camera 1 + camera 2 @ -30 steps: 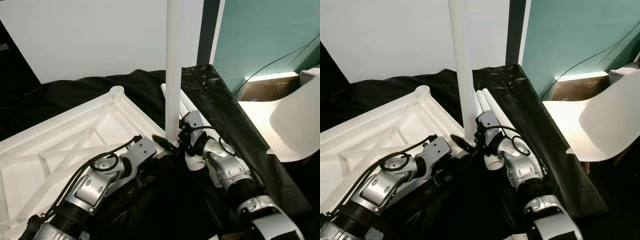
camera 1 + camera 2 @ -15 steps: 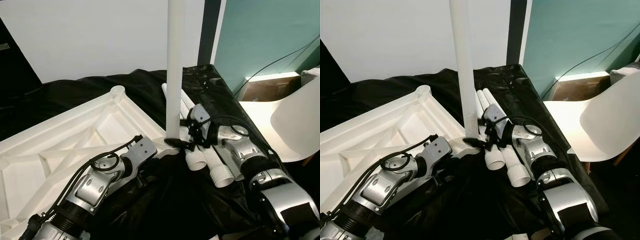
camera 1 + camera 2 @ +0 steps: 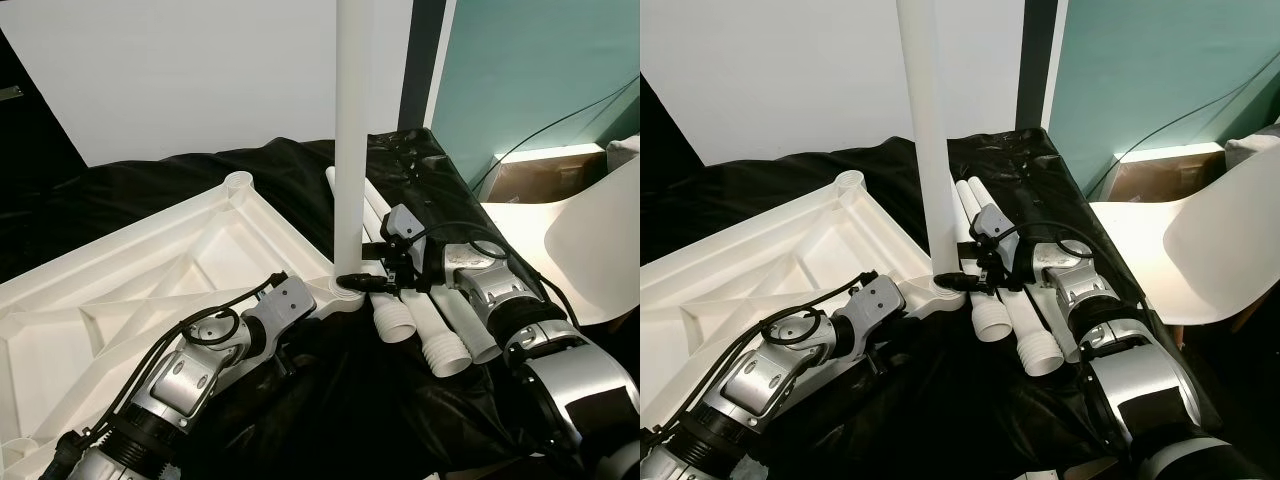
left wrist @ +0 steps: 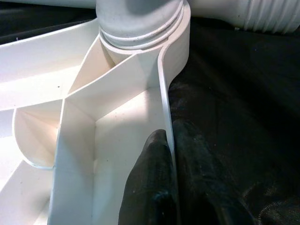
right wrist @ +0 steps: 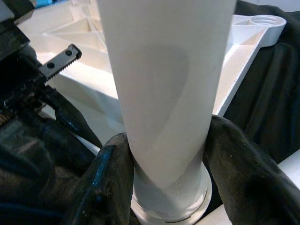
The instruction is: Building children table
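White leg (image 3: 352, 140) stands upright in the upturned tabletop (image 3: 150, 290) corner socket; my right gripper (image 3: 362, 281) clamps its base, my left gripper (image 4: 171, 187) pinches the tabletop's rim.

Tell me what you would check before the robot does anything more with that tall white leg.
1. Right gripper fingers clamp the upright leg near its base: ok.
2. Leg base sits in the corner socket of the upturned tabletop: ok.
3. Leg screwed fully home: cannot tell.
4. Left gripper pinches the tabletop's edge rib, steadying it: ok.
5. Spare legs lie beside the right arm, close to its path: not ok.
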Motion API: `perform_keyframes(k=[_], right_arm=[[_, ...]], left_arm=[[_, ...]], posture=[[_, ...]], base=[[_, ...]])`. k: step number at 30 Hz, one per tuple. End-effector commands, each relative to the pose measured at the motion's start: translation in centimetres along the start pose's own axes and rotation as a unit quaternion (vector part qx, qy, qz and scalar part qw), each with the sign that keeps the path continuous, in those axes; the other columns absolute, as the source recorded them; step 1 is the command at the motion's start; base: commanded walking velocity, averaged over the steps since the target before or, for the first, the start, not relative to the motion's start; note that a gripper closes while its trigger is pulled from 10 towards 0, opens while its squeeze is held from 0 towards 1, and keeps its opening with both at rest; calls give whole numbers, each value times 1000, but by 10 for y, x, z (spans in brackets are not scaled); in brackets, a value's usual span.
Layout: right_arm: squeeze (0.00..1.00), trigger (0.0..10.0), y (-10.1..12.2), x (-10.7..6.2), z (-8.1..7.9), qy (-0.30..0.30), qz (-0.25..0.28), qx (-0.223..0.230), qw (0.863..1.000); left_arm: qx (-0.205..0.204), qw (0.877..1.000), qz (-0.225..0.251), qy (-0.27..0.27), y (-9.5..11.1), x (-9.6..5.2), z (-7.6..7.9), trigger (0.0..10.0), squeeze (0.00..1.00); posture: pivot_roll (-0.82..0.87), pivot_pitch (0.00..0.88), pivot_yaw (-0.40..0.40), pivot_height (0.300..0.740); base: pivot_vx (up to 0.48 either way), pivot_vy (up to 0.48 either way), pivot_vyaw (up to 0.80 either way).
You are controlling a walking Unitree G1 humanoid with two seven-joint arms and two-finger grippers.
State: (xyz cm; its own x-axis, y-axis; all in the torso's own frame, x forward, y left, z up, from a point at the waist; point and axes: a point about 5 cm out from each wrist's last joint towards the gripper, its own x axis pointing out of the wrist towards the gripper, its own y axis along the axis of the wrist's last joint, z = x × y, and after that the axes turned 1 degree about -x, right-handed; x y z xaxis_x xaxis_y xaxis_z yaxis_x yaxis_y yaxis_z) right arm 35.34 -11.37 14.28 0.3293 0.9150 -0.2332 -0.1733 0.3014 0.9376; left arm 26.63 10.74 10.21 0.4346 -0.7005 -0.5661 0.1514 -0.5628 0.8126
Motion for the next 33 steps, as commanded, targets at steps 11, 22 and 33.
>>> perform_keyframes(k=[11, 22, 33], right_arm=[[0, 0, 10, 18, -30, -401, 204, 84, 889], [0, 3765, 15, 23, -32, -433, 204, 78, 875], [0, 10000, 28, 38, -42, -390, 198, 45, 898]], left_arm=[[-44, 995, -71, -49, -36, 7, 18, 10000, 0], [-40, 995, -71, -52, -35, 8, 19, 10000, 0], [-37, 997, -37, -62, -32, 9, 22, 10000, 984]], posture=[[95, 0, 12, 740], [97, 0, 14, 740], [89, 0, 6, 740]], base=[[0, 0, 0], [0, 0, 0], [0, 0, 0]])
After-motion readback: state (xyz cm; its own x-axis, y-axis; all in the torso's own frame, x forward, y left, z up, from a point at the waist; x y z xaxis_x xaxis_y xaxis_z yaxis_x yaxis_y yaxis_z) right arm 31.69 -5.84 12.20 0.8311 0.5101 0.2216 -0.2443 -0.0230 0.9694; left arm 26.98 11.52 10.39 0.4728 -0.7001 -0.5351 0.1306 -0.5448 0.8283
